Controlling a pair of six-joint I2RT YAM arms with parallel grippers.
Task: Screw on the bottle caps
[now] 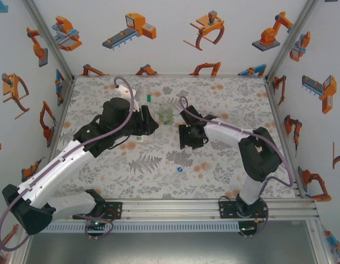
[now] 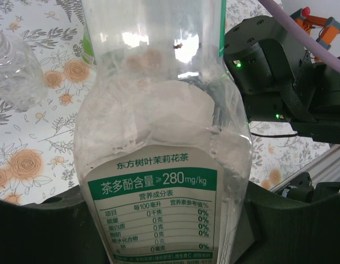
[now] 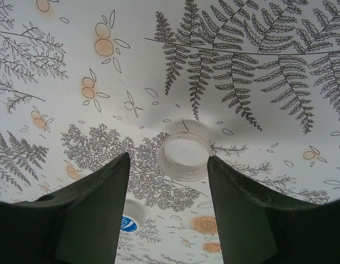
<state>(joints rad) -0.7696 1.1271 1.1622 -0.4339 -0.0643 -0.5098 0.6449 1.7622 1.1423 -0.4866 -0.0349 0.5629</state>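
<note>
Clamping the labelled bottle (image 2: 159, 137) at frame centre is the left gripper (image 2: 159, 228), while the right gripper (image 3: 168, 159) is hovering half-open over the white cap (image 3: 185, 155) on the floral table (image 3: 252, 71) between robot-printed walls (image 1: 175, 52).

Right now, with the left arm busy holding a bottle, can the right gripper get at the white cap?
Probably yes: the right gripper hangs open above the white cap, which lies uncovered on the tablecloth, in line with the gap between its fingers.
</note>
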